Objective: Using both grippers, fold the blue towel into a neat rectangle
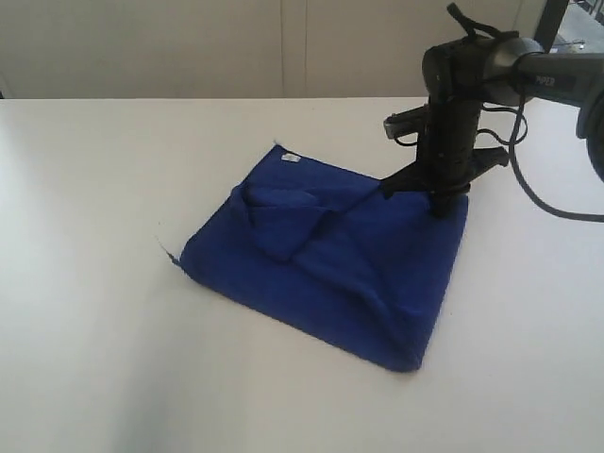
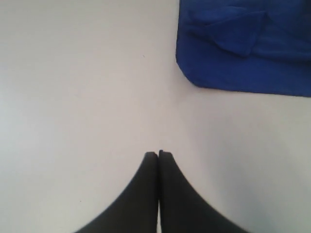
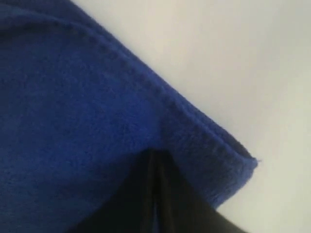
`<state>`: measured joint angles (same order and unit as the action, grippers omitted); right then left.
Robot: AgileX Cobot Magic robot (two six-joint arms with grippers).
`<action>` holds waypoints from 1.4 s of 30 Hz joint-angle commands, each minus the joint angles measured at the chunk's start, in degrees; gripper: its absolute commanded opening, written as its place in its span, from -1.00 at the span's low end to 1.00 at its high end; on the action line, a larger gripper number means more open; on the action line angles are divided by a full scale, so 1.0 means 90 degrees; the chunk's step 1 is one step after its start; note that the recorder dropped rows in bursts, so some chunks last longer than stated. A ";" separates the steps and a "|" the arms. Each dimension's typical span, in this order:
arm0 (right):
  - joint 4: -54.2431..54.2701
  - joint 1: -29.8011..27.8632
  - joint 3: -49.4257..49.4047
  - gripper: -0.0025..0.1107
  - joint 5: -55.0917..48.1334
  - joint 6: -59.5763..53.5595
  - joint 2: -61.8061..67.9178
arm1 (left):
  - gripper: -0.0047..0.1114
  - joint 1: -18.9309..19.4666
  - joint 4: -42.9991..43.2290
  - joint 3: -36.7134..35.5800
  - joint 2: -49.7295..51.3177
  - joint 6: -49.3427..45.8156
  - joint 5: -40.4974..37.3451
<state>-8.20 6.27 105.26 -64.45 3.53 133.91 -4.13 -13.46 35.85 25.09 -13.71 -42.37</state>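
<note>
The blue towel (image 1: pixel 340 260) lies folded on the white table (image 1: pixel 113 330) as a rough rectangle, with a rumpled flap on top and a small white tag (image 1: pixel 291 159) at its far corner. My right gripper (image 1: pixel 441 209) stands upright at the towel's far right corner. In the right wrist view its black fingers (image 3: pixel 167 194) are closed together, the tips sunk into the blue towel (image 3: pixel 73 121) near the hemmed corner (image 3: pixel 240 162). My left gripper (image 2: pixel 158 153) is shut over bare table, apart from the blue towel (image 2: pixel 243 53). It does not show in the exterior view.
A black cable (image 1: pixel 538 193) hangs from the right arm (image 1: pixel 528 75) beyond the towel. A pale wall (image 1: pixel 189 47) runs behind the table's far edge.
</note>
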 commanded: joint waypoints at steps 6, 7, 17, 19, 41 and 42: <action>0.0089 0.0017 -0.1684 -0.96 -0.0612 0.0302 -0.0667 | -0.92 0.0002 -0.0021 -0.0047 -0.0044 0.0050 -0.0060; 0.0086 0.0017 -0.1910 -0.96 -0.0580 0.0302 -0.0751 | -0.92 0.0002 -0.0021 -0.0047 -0.0044 0.0050 -0.0060; 0.0416 0.0264 -0.3818 -0.96 0.0667 0.0358 -0.1754 | -0.92 0.0002 -0.0021 -0.0047 -0.0044 0.0050 -0.0060; 0.0588 0.0359 -0.4217 -0.96 0.1018 0.0358 -0.1947 | -0.92 0.0002 -0.0021 -0.0047 -0.0044 0.0050 -0.0060; 0.0798 0.2445 -0.3879 -0.96 0.3353 -0.0089 -0.3241 | -0.92 0.0002 -0.0021 -0.0047 -0.0044 0.0050 -0.0060; 0.0798 0.2556 -0.3711 -0.96 0.3293 -0.0089 -0.3099 | -0.92 0.0002 -0.0021 -0.0047 -0.0044 0.0050 -0.0060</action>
<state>-1.15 26.24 67.91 -33.80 3.53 102.80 -4.13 -13.46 35.85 25.09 -13.71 -42.37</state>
